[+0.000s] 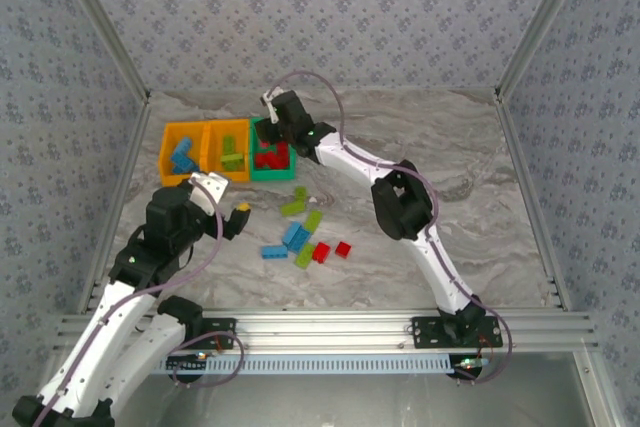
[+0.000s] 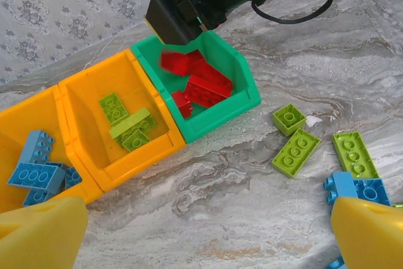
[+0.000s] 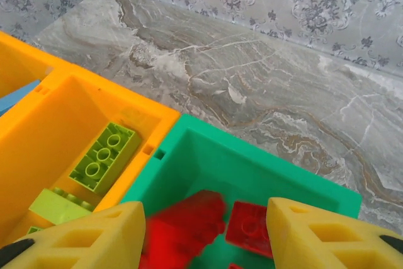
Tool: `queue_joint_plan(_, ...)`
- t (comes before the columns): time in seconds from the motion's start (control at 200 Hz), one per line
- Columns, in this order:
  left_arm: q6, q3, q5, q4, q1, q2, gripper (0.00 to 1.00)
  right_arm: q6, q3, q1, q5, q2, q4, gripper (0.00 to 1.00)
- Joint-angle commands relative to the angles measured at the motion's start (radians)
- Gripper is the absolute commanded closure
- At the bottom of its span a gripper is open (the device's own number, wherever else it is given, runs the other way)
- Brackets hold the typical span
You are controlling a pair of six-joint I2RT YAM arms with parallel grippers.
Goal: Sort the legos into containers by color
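My right gripper [image 3: 204, 234] hangs over the green container [image 3: 252, 149], jaws apart. A blurred red lego [image 3: 186, 225] is loose below them, above other red legos [image 2: 208, 86] lying in that bin. In the top view the right gripper [image 1: 275, 127] is at the bin's far end. The middle orange container [image 2: 135, 155] holds lime legos [image 2: 129, 124], and the left orange container [image 2: 12, 118] holds blue ones [image 2: 34, 168]. My left gripper [image 2: 204, 237] is open above bare table, near loose lime legos [image 2: 296, 152] and a blue one [image 2: 352, 188].
Loose legos lie mid-table: lime [image 1: 293, 205], blue [image 1: 295, 237] and red [image 1: 321, 252], with a second red one [image 1: 343, 249] beside it. The three bins stand in a row at the back left, close to the patterned walls. The right arm's elbow [image 1: 400, 207] stands over the table's right side.
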Motion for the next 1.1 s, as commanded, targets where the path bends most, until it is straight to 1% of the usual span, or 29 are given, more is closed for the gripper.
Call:
queue_joint_plan(0.0,-0.001,-0.003,-0.008,0.031,0.005,0.003,0.01,-0.018,-0.004,0.009,-0.011,-0.076,-0.07,0.45)
queue_joint_plan(0.12,-0.007,-0.001,-0.014,0.028,0.005,0.011,0.01,-0.03,-0.137,0.017,0.004,-0.225,-0.084,0.45)
queue_joint_plan(0.2,-0.03,0.008,-0.025,0.017,0.004,0.028,0.01,-0.031,-0.298,0.022,0.018,-0.374,-0.075,0.45)
queue_joint_plan(0.265,-0.073,0.056,-0.03,-0.044,0.003,0.068,0.01,-0.021,-0.432,0.023,0.016,-0.508,-0.076,0.43)
queue_joint_plan(0.36,-0.252,0.182,-0.101,-0.196,-0.006,0.168,0.01,-0.002,-0.588,0.023,-0.009,-0.7,-0.154,0.3)
queue_joint_plan(0.415,-0.361,0.223,-0.108,-0.251,-0.021,0.213,0.02,0.022,-0.653,0.023,-0.023,-0.794,-0.238,0.24)
queue_joint_plan(0.525,-0.588,0.246,-0.096,-0.243,-0.077,0.322,0.13,0.102,-0.778,0.021,-0.05,-0.952,-0.384,0.13)
queue_joint_plan(0.57,-0.648,0.255,-0.076,-0.226,-0.112,0.389,0.15,0.152,-0.812,0.013,-0.082,-0.997,-0.435,0.1)
queue_joint_plan(0.61,-0.688,0.267,-0.067,-0.173,-0.147,0.453,0.17,0.187,-0.834,0.002,-0.121,-1.027,-0.49,0.08)
queue_joint_plan(0.695,-0.711,0.316,-0.042,-0.109,-0.219,0.614,0.16,0.241,-0.868,-0.01,-0.143,-1.073,-0.585,0.04)
queue_joint_plan(0.735,-0.716,0.349,-0.057,-0.093,-0.252,0.696,0.15,0.26,-0.884,-0.012,-0.13,-1.09,-0.616,0.03)
queue_joint_plan(0.79,-0.737,0.397,-0.112,-0.076,-0.285,0.801,0.14,0.294,-0.925,-0.016,-0.107,-1.118,-0.628,0.01)
queue_joint_plan(0.874,-0.778,0.453,-0.156,-0.039,-0.295,0.939,0.13,0.339,-1.015,-0.032,-0.124,-1.167,-0.611,0.0)
queue_joint_plan(0.989,-0.819,0.523,-0.237,-0.013,-0.294,1.087,0.13,0.384,-1.09,-0.05,-0.128,-1.243,-0.586,0.0)
queue_joint_plan(1.094,-0.81,0.584,-0.229,0.005,-0.294,1.195,0.13,0.423,-1.145,-0.07,-0.128,-1.312,-0.588,0.0)
